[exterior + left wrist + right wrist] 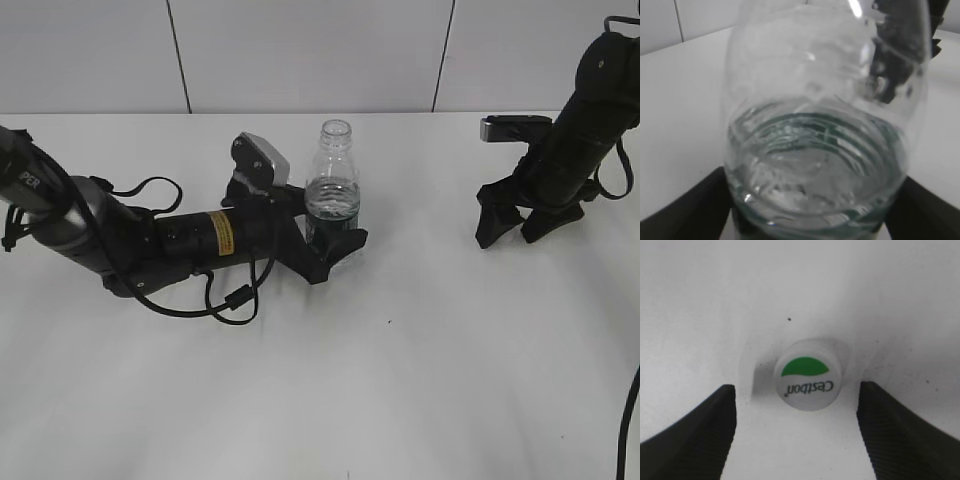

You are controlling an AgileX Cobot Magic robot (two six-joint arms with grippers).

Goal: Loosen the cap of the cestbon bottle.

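Note:
The cestbon bottle (332,172) stands upright at the middle of the white table, its threaded neck open and uncapped, with a little water and a dark green label band low down. My left gripper (335,243) is opening around its lower body; in the left wrist view the bottle (825,125) fills the frame between the two black fingers (815,222). The cap (808,374), white with a green top half and "Cestbon" lettering, lies flat on the table in the right wrist view. My right gripper (796,440) is open, its fingers either side of the cap and apart from it. The right gripper (515,232) stands on the table at the right.
The white table (400,380) runs to a white panelled wall at the back. The left arm (190,240) lies low across the table's left with loose black cables beside it. A black cable hangs at the lower right edge (630,420).

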